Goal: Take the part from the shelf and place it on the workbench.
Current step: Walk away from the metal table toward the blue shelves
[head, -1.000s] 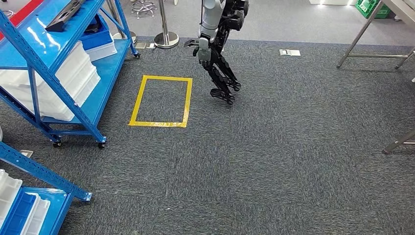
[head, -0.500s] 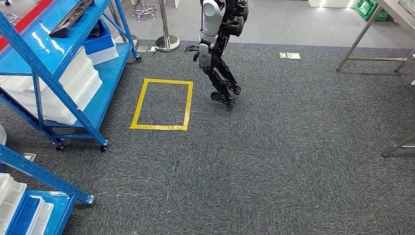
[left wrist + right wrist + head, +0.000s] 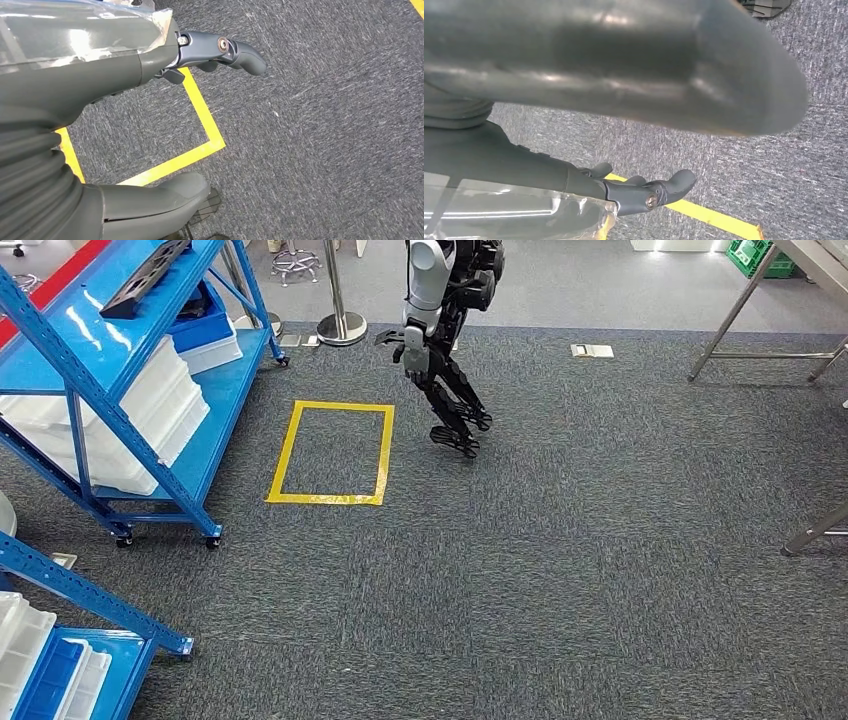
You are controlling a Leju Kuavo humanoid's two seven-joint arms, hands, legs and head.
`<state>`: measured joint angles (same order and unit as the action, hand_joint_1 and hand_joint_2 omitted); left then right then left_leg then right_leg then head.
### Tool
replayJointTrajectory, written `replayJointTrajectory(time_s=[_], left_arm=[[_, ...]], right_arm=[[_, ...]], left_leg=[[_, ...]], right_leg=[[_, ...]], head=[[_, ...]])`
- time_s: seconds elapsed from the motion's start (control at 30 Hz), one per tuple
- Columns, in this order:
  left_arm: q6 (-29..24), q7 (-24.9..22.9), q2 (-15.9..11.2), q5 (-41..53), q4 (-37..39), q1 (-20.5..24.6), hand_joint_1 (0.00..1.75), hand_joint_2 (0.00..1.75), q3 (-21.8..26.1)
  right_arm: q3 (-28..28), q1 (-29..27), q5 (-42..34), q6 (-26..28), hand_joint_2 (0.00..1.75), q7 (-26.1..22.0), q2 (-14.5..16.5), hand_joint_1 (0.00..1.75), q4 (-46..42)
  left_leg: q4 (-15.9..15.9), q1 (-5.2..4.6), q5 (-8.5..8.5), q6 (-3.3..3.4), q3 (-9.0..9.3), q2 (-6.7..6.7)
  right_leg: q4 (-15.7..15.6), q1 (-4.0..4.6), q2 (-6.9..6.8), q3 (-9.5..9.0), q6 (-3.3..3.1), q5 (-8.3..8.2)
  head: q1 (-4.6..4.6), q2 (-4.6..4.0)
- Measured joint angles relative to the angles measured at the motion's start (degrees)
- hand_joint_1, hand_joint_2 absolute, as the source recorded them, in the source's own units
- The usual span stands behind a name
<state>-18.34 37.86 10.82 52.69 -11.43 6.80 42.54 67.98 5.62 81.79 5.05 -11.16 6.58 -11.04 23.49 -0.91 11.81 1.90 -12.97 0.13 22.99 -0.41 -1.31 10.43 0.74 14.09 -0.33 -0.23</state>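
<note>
A dark, flat part lies on the top level of the blue shelf at the far left of the head view. The workbench shows as a metal-legged table at the far right corner. My left hand hangs over grey carpet beside a yellow tape line; its fingers and thumb are apart and it holds nothing. My right hand also hangs over the carpet with fingers stretched out and nothing in it.
A yellow tape rectangle marks the carpet beside the shelf. A silver and black humanoid robot stands just beyond it. White and blue bins fill the shelf's lower levels. A second blue shelf stands near left, a stanchion base at the back.
The whole picture has shifted a little, so the camera has moved. The shelf, the tape rectangle and the part keep their places relative to each other.
</note>
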Motion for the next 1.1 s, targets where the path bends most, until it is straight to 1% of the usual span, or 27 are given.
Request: replayJointTrajectory(time_s=[0.33, 1.0, 1.1], left_arm=[[0.04, -0.20, 0.17, 0.14, 0.00, -0.02, 0.00, 1.75, 0.00], [0.80, -0.42, 0.13, 0.40, 0.00, 0.08, 0.00, 1.75, -0.01], [0.75, -0.33, 0.17, 0.52, 0.00, -0.03, 0.00, 1.75, -0.01]], right_arm=[[0.00, -0.08, -0.60, -0.09, 0.00, 0.44, 0.00, 0.00, 0.00], [0.00, -0.08, -1.02, 0.00, 0.00, 0.29, 0.01, 0.00, 0.01], [0.01, -0.14, -1.16, 0.00, 0.00, 0.90, 0.02, 0.00, 0.01]], left_leg=[[0.06, 0.03, -0.02, -0.02, 0.00, 0.00], [0.08, 0.03, -0.02, -0.01, 0.02, 0.00], [0.07, 0.03, -0.01, -0.01, 0.01, 0.00]], right_leg=[[-0.07, 0.06, 0.00, -0.38, 0.03, 0.03], [-0.08, 0.03, 0.00, -0.40, 0.04, 0.03], [-0.08, 0.03, 0.00, -0.40, 0.04, 0.03]], head=[[0.00, 0.01], [-0.02, 0.01], [-0.01, 0.01]])
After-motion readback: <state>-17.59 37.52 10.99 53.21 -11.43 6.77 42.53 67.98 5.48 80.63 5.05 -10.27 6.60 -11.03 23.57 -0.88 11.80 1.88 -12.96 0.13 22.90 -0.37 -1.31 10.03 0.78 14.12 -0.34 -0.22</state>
